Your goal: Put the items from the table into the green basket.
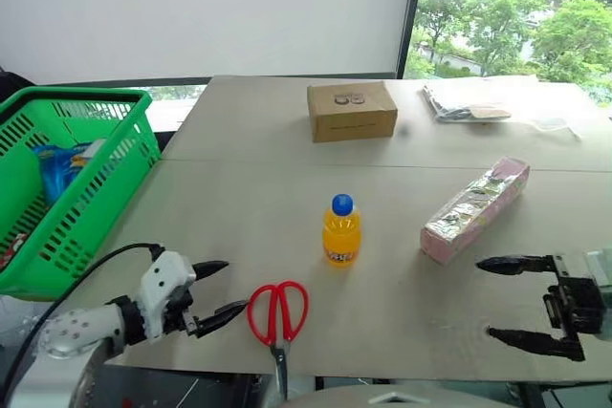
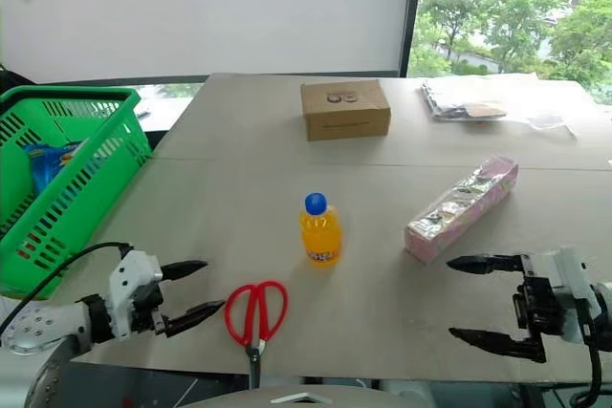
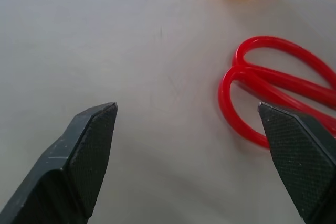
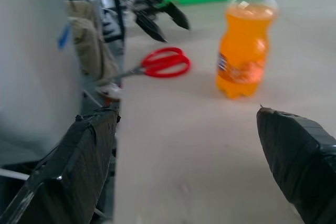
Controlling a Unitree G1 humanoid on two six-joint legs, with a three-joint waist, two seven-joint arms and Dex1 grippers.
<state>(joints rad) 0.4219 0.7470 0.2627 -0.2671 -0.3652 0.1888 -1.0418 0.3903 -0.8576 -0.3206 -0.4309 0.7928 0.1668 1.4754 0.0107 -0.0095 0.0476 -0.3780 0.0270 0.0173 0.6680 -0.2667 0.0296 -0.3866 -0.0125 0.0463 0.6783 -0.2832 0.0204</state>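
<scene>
Standing upright mid-worktop, the small orange drink bottle with blue cap (image 1: pixel 341 230) is the landmark. Nearer than it, the left pincer (image 1: pixel 218 290) gapes wide just left of the red-handled steel scissors (image 1: pixel 278 314); the right pincer (image 1: pixel 507 300) gapes wide, empty. Right of the bottle lies the long pink-and-silver foil packet (image 1: pixel 475 209); far left, the bright green slotted plastic basket (image 1: pixel 91 174); beyond, a brown cardboard box (image 1: pixel 351 110) on the beige-grey worktop (image 1: pixel 249 198).

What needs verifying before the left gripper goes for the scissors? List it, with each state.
1. Left gripper open: ok.
2. Nothing held in it: ok.
3. Scissors flat on the table, handles toward the gripper's side: ok.
4. Scissors between the fingers: not ok, they lie just beside one finger.
5. Right gripper open and well away from the scissors: ok.
6. Green basket has room: ok, though it already holds a blue packet.
</scene>
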